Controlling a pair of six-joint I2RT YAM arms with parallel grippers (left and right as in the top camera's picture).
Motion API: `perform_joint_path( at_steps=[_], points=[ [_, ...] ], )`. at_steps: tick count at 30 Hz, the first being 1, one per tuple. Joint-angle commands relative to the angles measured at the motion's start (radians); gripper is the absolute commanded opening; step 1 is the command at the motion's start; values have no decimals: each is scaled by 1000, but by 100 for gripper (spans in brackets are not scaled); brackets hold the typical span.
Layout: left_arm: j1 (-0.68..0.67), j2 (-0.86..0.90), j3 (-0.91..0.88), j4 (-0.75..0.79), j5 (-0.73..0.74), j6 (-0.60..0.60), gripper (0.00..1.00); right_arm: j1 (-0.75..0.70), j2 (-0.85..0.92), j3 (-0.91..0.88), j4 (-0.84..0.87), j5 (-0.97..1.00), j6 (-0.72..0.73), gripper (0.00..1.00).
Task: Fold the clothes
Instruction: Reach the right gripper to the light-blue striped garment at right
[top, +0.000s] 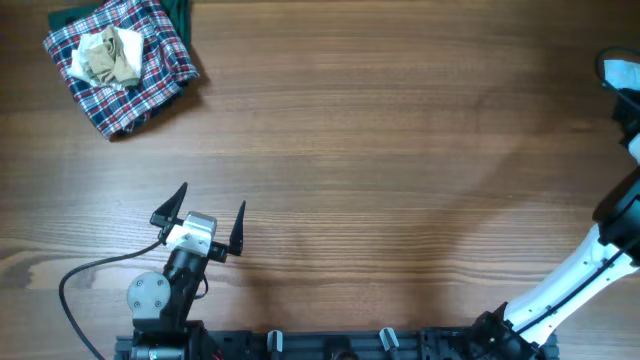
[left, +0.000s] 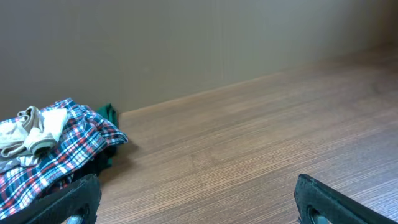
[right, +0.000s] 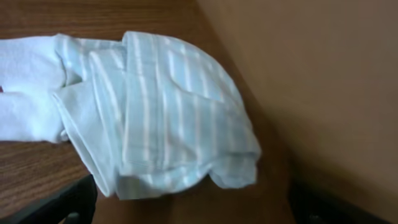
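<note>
You are seemingly lining up the pickup: right jaws spread above the bunched pale blue-white striped fabric pants (right: 168, 112), left jaws spread too; lowering and pinching likely coming next

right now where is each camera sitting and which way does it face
overhead: above the brown wooden table, looking straight down; shows the open left gripper and white right arm.
left wrist: on the left arm, low, facing the far wall; its dark fingers at bottom.
right wrist: on the right arm, close on the small pale blue-white striped fabric pants; open right gripper frames them.
shared: overhead and left wrist both show the red, navy and white plaid cloth under a beige cloth.
</note>
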Motion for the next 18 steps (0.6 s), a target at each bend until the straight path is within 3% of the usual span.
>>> perform_joint_path(
  at_steps=[1,18],
  points=[
    [6,-9,-5,-3,-3,2,100,3,34,21,24,-54,-10,99],
    [6,-9,-5,-3,-3,2,100,3,89,35,101,-79,-1,98]
  ],
)
